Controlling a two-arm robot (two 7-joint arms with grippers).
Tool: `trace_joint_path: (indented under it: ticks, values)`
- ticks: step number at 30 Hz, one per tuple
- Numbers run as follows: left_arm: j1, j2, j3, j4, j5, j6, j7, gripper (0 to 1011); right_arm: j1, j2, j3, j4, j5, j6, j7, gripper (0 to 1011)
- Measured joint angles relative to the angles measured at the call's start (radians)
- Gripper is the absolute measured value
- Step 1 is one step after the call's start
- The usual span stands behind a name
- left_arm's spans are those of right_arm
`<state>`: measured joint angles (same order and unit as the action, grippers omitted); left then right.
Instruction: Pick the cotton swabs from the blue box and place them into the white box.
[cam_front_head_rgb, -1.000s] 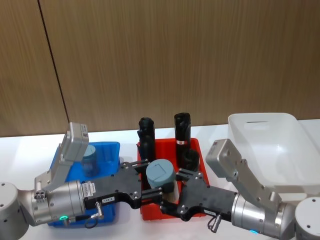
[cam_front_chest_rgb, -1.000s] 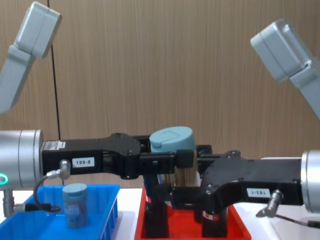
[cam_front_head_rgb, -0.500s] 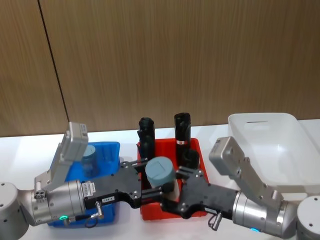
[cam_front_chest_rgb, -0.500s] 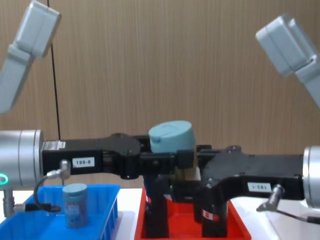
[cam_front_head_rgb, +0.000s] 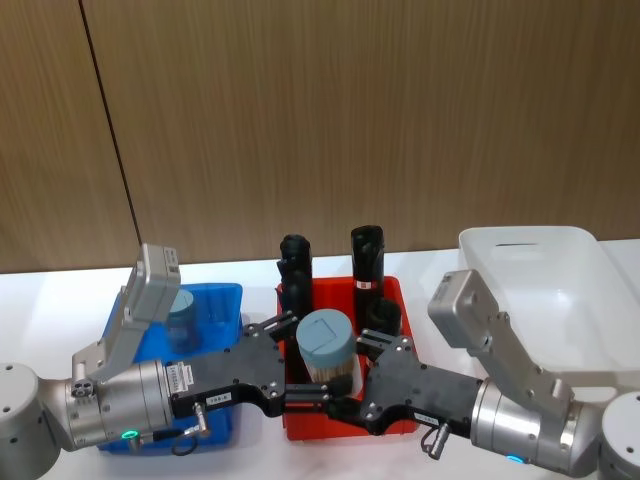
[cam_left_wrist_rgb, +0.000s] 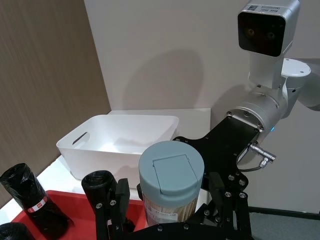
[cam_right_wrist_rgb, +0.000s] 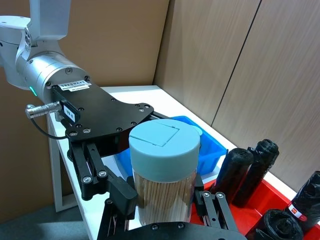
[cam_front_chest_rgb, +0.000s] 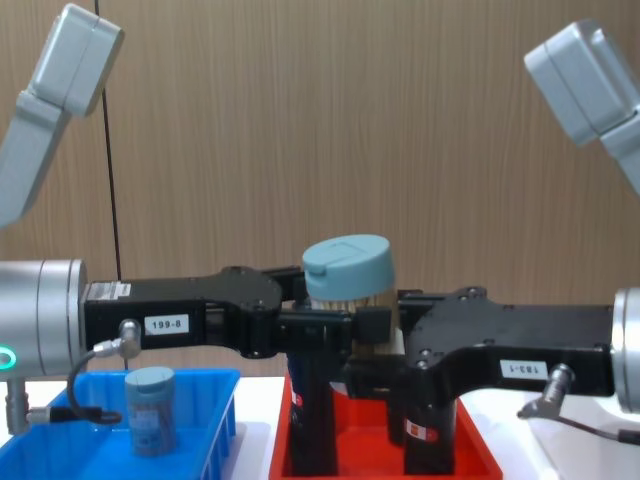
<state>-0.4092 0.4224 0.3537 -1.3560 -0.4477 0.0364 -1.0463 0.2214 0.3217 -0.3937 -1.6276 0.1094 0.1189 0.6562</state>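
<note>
Cotton swabs (cam_front_head_rgb: 326, 345), between left fingers (cam_left_wrist_rgb: 111, 215), right fingers (cam_right_wrist_rgb: 216, 210)

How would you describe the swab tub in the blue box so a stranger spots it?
Find the blue box, left of the red bin. One small tub with a grey-blue lid stands inside it, whereas its twin is held above the red bin.

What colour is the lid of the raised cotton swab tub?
Dusty grey-blue. The lid shows best in the right wrist view.
</note>
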Motion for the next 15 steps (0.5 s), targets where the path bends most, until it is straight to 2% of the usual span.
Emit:
trace_joint_path:
  ticks: [15]
  values:
    - [0.0, 0.0, 0.0, 0.0, -0.001, 0.0, 0.0, 1004, -0.009, 0.015, 0.001, 0.013, 0.011, -0.015, -0.019, 641]
